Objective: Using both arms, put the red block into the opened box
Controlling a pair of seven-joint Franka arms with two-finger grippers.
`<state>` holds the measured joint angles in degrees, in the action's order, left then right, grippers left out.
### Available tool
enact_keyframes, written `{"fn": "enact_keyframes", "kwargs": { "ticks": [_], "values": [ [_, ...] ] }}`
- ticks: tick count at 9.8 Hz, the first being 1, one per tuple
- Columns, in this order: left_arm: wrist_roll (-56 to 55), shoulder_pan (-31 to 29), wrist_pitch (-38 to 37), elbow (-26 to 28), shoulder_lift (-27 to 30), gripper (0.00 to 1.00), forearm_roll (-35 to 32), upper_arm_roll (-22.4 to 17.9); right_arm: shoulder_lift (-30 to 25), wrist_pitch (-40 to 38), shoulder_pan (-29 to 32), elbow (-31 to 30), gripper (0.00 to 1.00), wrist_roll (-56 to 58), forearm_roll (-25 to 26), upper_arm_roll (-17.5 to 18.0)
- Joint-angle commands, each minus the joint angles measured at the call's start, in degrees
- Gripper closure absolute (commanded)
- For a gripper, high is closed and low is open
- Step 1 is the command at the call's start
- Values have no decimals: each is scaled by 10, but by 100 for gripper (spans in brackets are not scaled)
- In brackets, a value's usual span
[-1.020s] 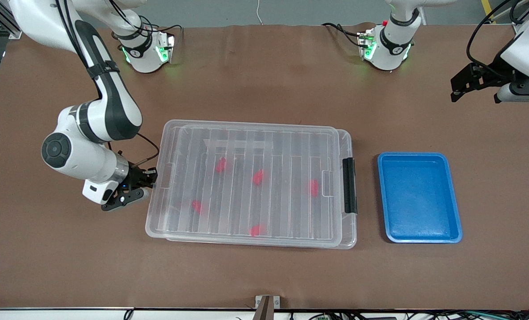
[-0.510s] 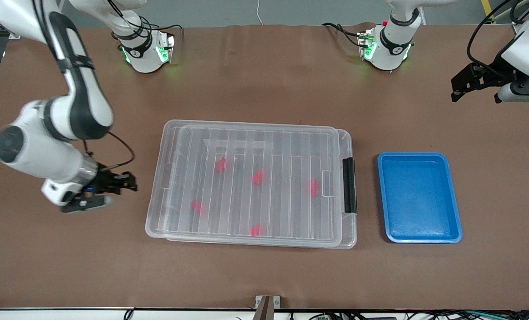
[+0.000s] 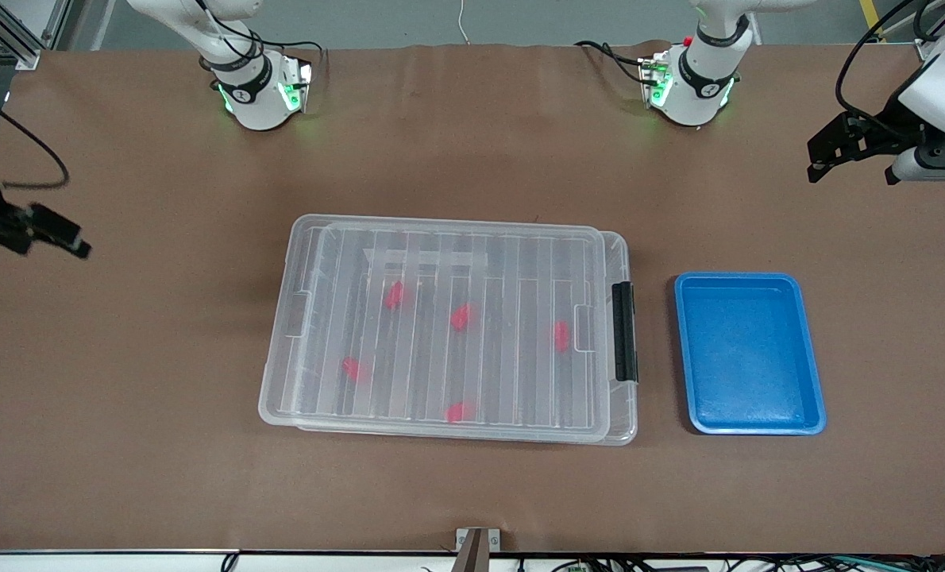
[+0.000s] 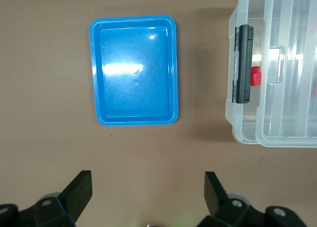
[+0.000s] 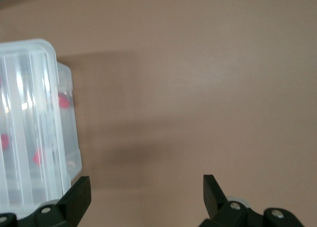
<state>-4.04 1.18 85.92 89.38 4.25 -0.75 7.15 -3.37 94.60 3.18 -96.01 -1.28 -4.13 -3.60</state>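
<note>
The clear box (image 3: pixel 504 373) lies in the middle of the table with its ribbed lid on and its black latch (image 3: pixel 624 332) at the end toward the left arm. Several red blocks lie inside under the lid, one (image 3: pixel 561 335) close to the latch; which is the task's red block I cannot tell. My right gripper (image 3: pixel 52 234) is open and empty over bare table at the right arm's end, well apart from the box (image 5: pixel 29 88). My left gripper (image 3: pixel 822 159) waits open and empty over the left arm's end. Its wrist view shows the latch (image 4: pixel 243 64) and a red block (image 4: pixel 255 75).
An empty blue tray (image 3: pixel 748 353) sits beside the box's latch end, toward the left arm's end of the table; the left wrist view shows it too (image 4: pixel 133 71). Brown table surface surrounds both containers.
My right gripper has opened at the box's unlatched short end and swung away toward the right arm's end of the table. The left arm, box and blocks have not moved.
</note>
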Motion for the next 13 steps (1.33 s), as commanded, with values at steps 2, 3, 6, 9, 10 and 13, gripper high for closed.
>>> {"fn": "enact_keyframes", "kwargs": {
  "ticks": [2, 3, 6, 9, 10, 13],
  "values": [
    [6, -4, -10, 0, -13, 0, 8, 1, -2, -102, -4, 99, 0, -44, 22, -5],
    [4, -3, -10, 1, -13, 0, 9, 1, 20, -101, 0, 100, 0, -40, 25, -4],
    [7, -5, -10, 0, -13, 0, 9, 1, 21, -102, 2, 106, 0, -14, 28, -4],
    [5, -5, -10, 1, -14, 0, 9, 1, 21, -103, 5, 102, 0, -19, 28, -4],
    [2, -4, -10, 1, -18, 0, 9, 1, 21, -101, 8, 103, 0, -19, 28, -4],
    [-19, -4, -10, 1, -19, 0, 9, 1, 21, -100, 13, 103, 0, -19, 28, -4]
  ]
}}
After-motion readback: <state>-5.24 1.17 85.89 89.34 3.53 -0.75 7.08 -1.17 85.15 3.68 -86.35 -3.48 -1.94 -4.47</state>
